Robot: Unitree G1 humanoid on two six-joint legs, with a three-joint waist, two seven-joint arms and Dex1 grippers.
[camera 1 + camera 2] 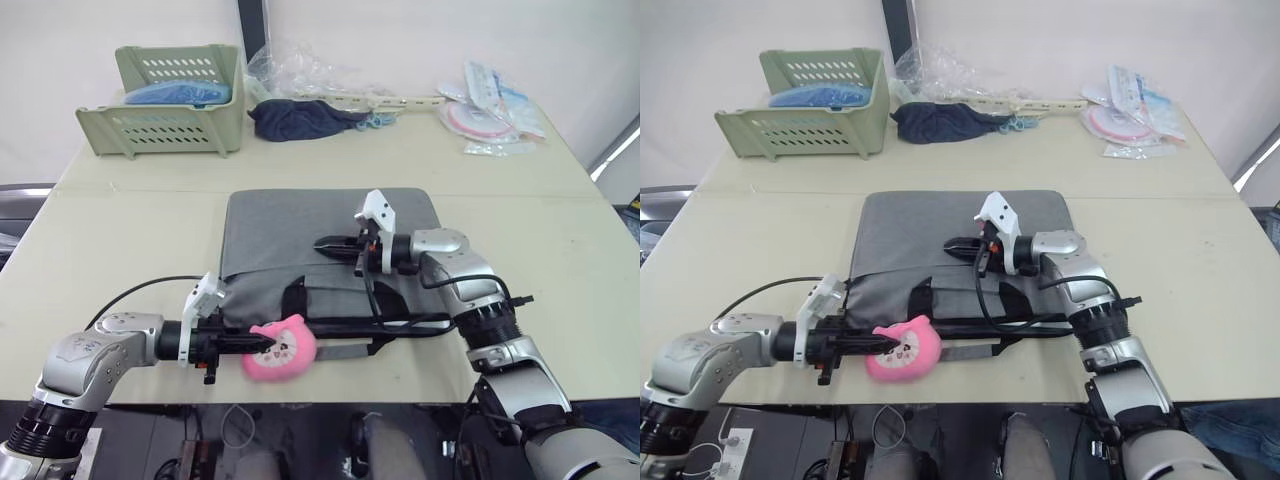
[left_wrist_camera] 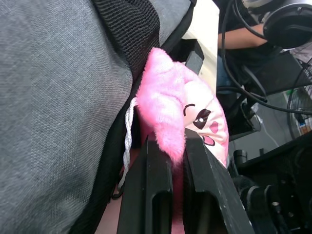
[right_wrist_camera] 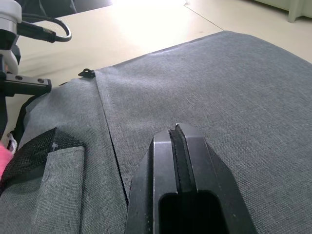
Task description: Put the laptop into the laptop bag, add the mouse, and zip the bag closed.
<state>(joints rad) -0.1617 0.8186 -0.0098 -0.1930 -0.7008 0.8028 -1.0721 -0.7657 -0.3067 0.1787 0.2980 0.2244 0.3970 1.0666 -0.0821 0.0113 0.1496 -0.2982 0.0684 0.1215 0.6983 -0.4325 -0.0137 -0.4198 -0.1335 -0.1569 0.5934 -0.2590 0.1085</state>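
The grey laptop bag (image 1: 300, 235) lies flat in the middle of the table, its black straps (image 1: 365, 325) at the front edge. A round pink plush toy (image 1: 285, 350) with a face hangs by a white cord at the bag's front left corner. My left gripper (image 1: 262, 344) is shut on that plush (image 2: 163, 117). Over the bag's middle, my right gripper (image 1: 325, 243) points left, shut and empty, its tips (image 3: 176, 130) just above the grey fabric. The laptop and the mouse are out of view.
A green plastic basket (image 1: 170, 100) with blue items stands at the back left. A dark blue cloth (image 1: 295, 120) and clear plastic bags (image 1: 300, 70) lie at the back centre, and packets (image 1: 495, 110) at the back right. The bag's front stops short of the table edge.
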